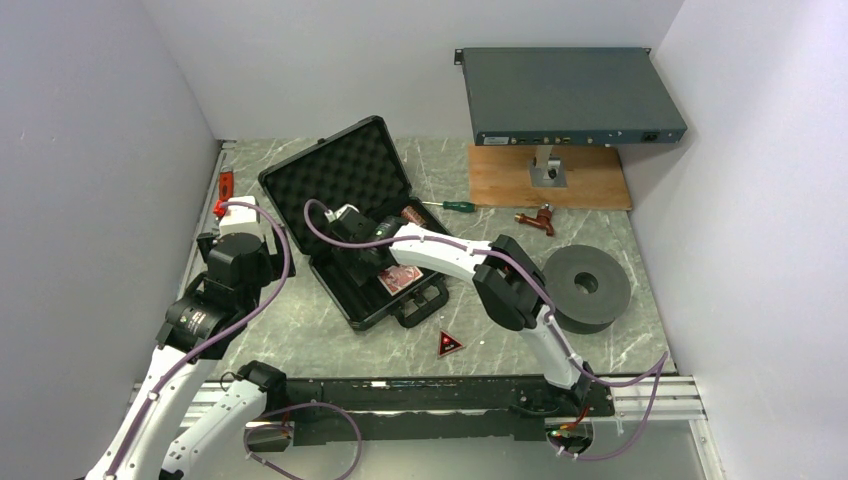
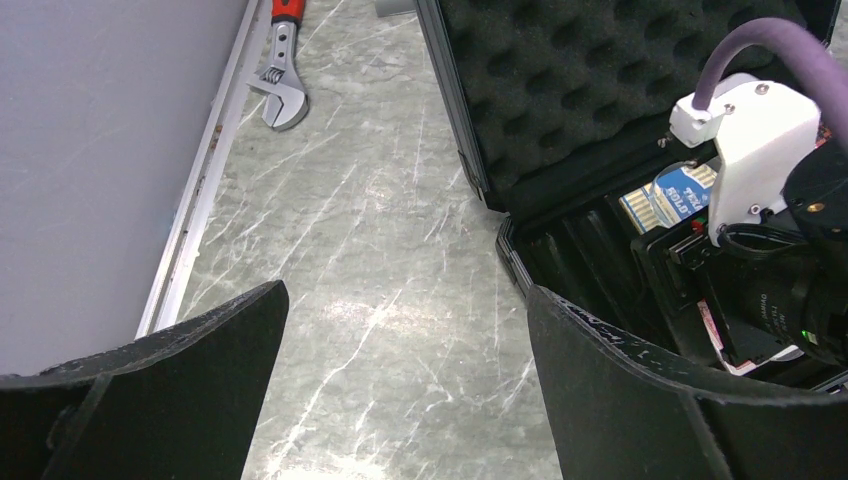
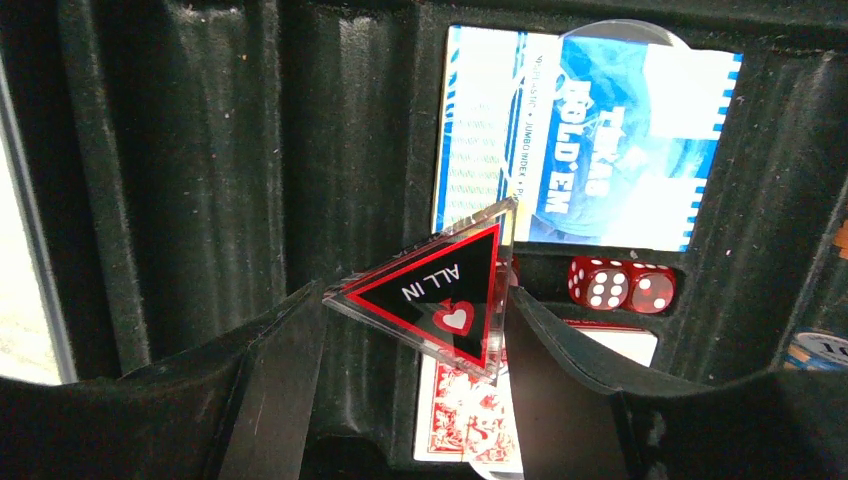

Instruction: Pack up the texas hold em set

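Note:
The black briefcase point(image 1: 352, 300) lies open with its egg-crate foam lid point(image 1: 340, 175) leaning back. My right gripper point(image 3: 410, 335) is shut on a red-black triangular "ALL IN" token point(image 3: 435, 300) and holds it just above the case tray. Below it lie the blue deck point(image 3: 585, 140), the red deck point(image 3: 465, 410) and red dice point(image 3: 620, 283). In the top view the right gripper point(image 1: 365, 255) is over the tray beside the red deck point(image 1: 400, 278). A second triangular token point(image 1: 449, 344) lies on the table in front of the case. My left gripper point(image 2: 405, 390) is open and empty over bare table, left of the case point(image 2: 600, 80).
A grey rack-mount box point(image 1: 570, 95) stands on a post over a wooden board point(image 1: 590, 185) at the back right. A black round disc point(image 1: 585, 288) lies right of the case. A green screwdriver point(image 1: 450, 206) and a red-handled wrench point(image 2: 283, 80) lie on the table.

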Available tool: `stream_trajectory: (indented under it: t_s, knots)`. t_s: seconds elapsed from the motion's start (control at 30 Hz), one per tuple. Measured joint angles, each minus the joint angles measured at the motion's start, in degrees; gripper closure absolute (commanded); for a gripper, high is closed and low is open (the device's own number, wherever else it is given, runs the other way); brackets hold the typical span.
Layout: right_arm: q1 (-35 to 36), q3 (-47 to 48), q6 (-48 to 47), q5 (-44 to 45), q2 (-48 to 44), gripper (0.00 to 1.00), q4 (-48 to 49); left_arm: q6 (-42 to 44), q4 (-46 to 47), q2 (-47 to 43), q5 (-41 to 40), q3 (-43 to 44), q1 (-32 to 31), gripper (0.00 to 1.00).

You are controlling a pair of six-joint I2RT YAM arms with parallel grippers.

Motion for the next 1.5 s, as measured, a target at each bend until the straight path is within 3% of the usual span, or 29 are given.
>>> stream_trajectory:
  t_s: [0.6, 1.5]
  knots:
    - [-0.26, 0.31, 1.7, 1.22, 0.72, 0.54, -0.2, 0.0, 0.02, 0.0, 0.0, 0.0, 0.0, 0.04]
    - [-0.57, 0.31, 3.52, 1.29, 0.72, 0.26, -1.31, 0.0, 0.02, 0.0, 0.13, 0.0, 0.5, 0.04]
